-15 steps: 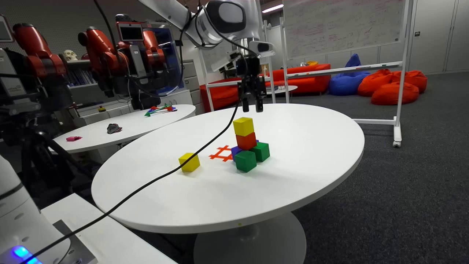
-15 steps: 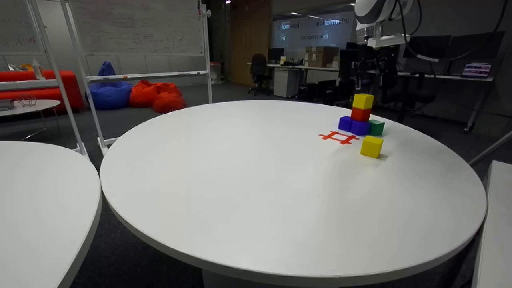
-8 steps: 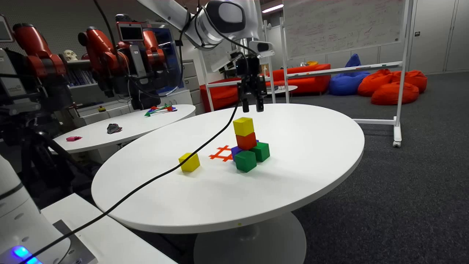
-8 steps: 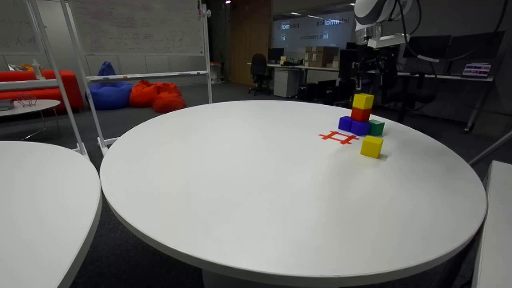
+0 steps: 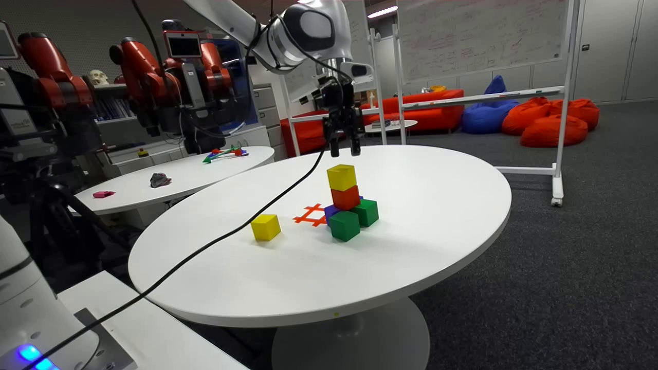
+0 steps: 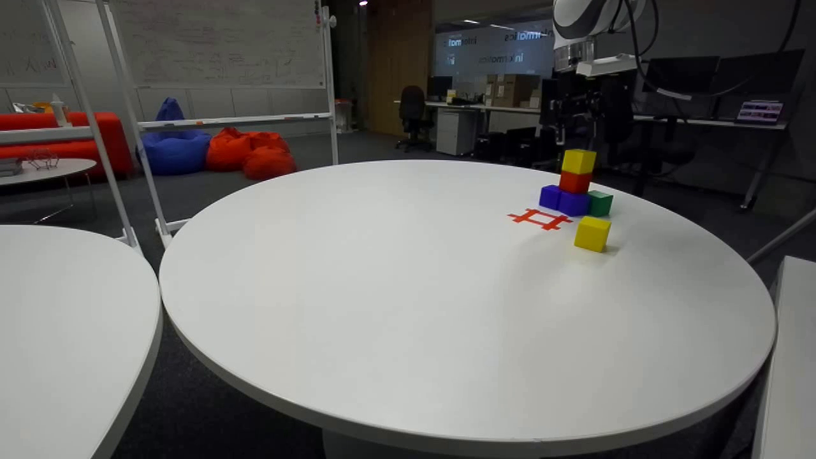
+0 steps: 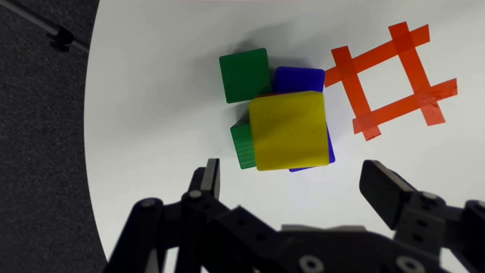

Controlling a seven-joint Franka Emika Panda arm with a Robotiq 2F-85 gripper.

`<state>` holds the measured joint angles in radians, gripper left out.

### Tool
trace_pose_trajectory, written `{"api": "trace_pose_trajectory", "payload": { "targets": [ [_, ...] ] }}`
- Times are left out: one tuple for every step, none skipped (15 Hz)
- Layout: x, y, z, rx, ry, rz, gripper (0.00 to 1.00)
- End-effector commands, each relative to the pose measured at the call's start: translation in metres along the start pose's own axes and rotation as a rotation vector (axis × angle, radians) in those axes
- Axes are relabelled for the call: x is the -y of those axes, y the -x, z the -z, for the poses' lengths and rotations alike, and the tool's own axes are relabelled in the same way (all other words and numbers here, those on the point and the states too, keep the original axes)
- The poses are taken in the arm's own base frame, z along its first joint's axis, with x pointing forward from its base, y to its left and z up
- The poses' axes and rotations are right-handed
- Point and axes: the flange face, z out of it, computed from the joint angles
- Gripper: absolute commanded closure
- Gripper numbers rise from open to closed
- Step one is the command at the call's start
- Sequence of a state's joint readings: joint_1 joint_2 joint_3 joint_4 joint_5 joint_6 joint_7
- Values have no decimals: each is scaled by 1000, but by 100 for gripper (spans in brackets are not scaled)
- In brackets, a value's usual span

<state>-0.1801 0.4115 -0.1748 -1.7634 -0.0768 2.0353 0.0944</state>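
Note:
My gripper (image 5: 345, 149) is open and empty, held above the round table, over and close to a block stack. A yellow cube (image 5: 342, 177) tops the stack; in the wrist view it (image 7: 290, 131) lies just ahead of the open fingers. A red cube (image 6: 575, 182) sits under it, mostly hidden in the wrist view. Below are two blue cubes (image 6: 574, 204) and two green cubes (image 5: 345, 226), close together on the table. One green cube (image 7: 245, 75) stands at the upper left in the wrist view. A second yellow cube (image 6: 593, 234) stands apart on the table.
A red tape square (image 7: 394, 81) is stuck on the white round table (image 6: 382, 287) beside the stack. A black cable (image 5: 205, 246) hangs across an exterior view in front of the table. A second table (image 6: 64, 319) stands beside it.
The arm and open gripper have shifted a little to the left in both exterior views within the last half second. The cubes have not moved.

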Motion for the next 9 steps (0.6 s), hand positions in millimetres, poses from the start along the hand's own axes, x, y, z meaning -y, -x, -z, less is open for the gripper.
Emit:
{"api": "trace_pose_trajectory", "payload": {
  "targets": [
    [3, 0, 0, 4, 11, 43, 0],
    [5, 0, 1, 0, 0, 12, 0],
    [5, 0, 1, 0, 0, 17, 0],
    [5, 0, 1, 0, 0, 20, 0],
    [5, 0, 1, 0, 0, 21, 0],
    [5, 0, 2, 2, 2, 22, 0],
    [5, 1, 0, 2, 6, 20, 0],
    [4, 1, -2, 5, 5, 20, 0],
    [3, 0, -4, 8, 6, 17, 0]
  ]
}}
